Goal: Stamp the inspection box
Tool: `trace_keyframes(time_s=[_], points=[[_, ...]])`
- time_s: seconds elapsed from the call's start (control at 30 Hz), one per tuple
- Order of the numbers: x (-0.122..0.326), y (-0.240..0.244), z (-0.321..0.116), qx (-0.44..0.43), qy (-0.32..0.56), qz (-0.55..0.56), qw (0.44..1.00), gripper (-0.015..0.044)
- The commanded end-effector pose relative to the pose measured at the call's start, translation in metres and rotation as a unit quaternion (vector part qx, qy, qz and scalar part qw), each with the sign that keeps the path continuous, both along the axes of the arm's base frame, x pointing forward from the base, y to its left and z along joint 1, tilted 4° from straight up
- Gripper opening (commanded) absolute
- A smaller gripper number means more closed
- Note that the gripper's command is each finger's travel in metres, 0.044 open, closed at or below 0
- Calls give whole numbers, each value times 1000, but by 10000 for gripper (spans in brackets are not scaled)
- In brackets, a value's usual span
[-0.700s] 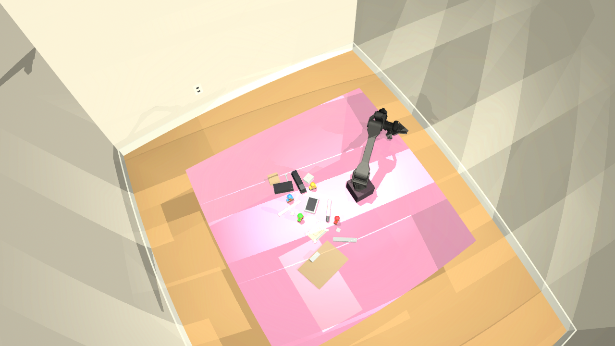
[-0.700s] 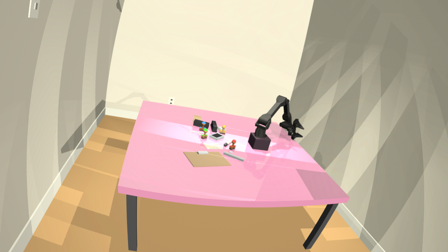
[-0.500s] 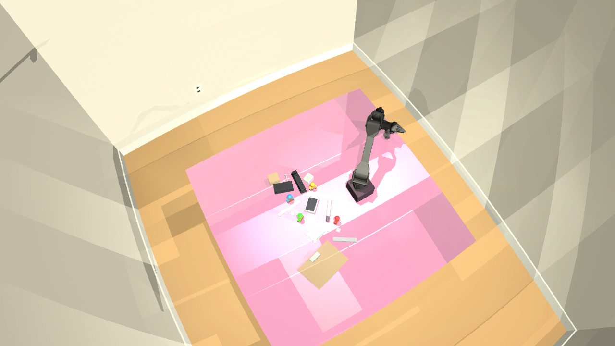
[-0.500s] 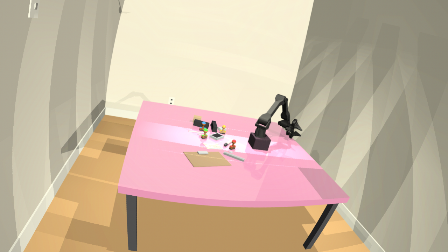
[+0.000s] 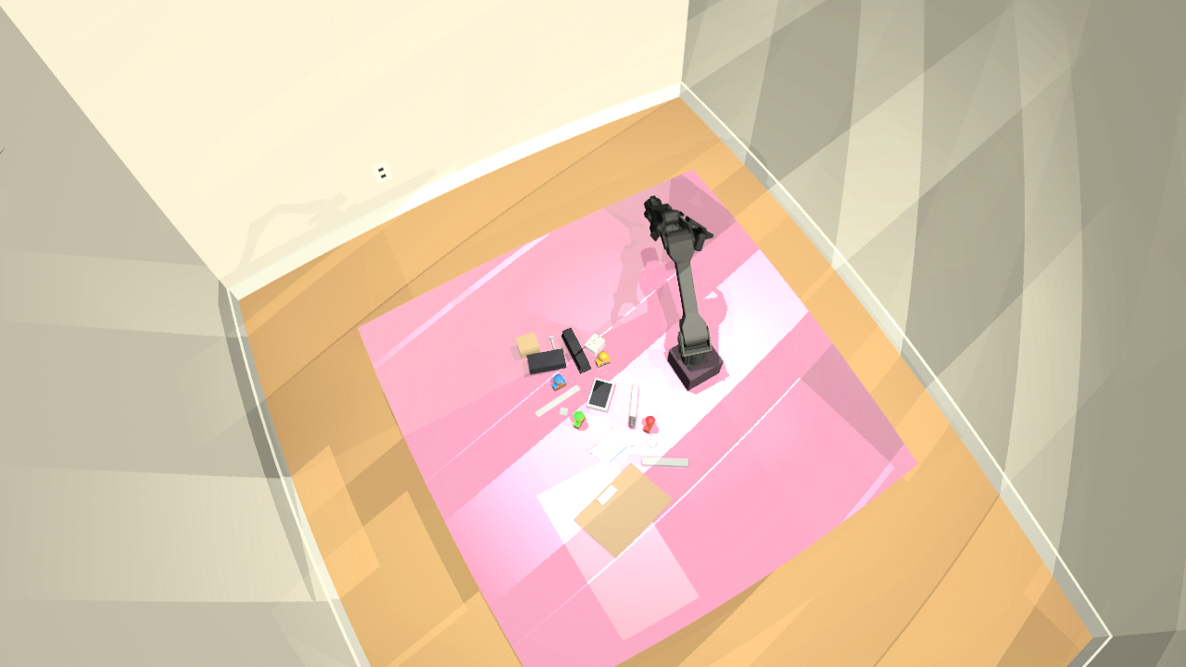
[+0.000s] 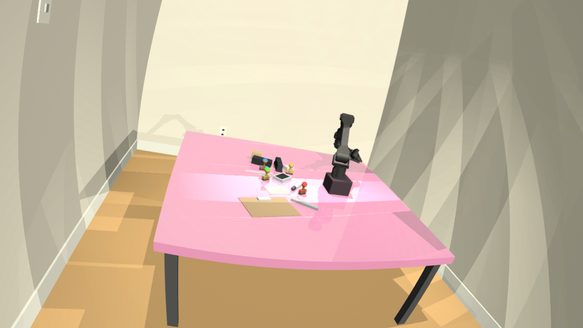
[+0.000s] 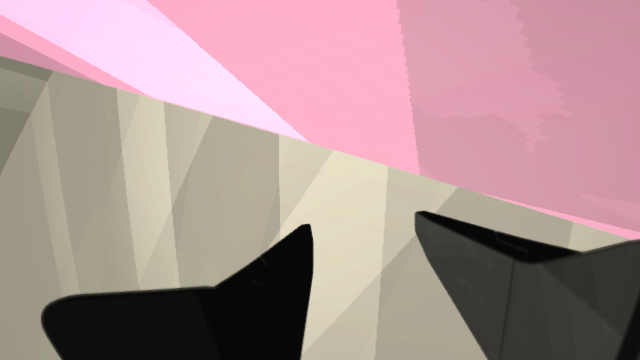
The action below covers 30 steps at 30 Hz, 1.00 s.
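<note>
Pink bench (image 5: 729, 497) fills mid-frame in the top view; the arm (image 5: 687, 290) stands folded at upper right, jaws half open and empty. Ink pad (image 5: 600, 394), card (image 5: 609, 450) and the stamps sit centre; which stamp reads PASS I cannot tell. Still the reach step: next, swing over and descend on it.

A brown clipboard (image 5: 622, 508) is lying near the pink table's (image 6: 228, 240) front, a grey ruler (image 5: 663, 461) just beside it, while blue-knobbed (image 5: 559, 382) and yellow-knobbed (image 5: 602, 358) stamps are standing further back.
</note>
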State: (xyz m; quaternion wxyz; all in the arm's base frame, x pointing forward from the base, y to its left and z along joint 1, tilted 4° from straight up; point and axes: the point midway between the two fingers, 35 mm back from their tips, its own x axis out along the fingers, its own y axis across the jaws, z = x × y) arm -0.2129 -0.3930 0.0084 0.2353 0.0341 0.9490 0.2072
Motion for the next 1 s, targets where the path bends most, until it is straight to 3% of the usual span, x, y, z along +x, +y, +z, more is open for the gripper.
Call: trace_keyframes(time_s=[0.0,0.23,0.47,0.67,0.97], points=[[59,-23,7,-66,-23,39,997,230],[150,-40,15,-151,-71,91,982,230],[276,-27,17,-244,-181,117,945,230],[375,19,24,-273,-276,135,912,230],[483,110,35,-279,-401,120,864,230]])
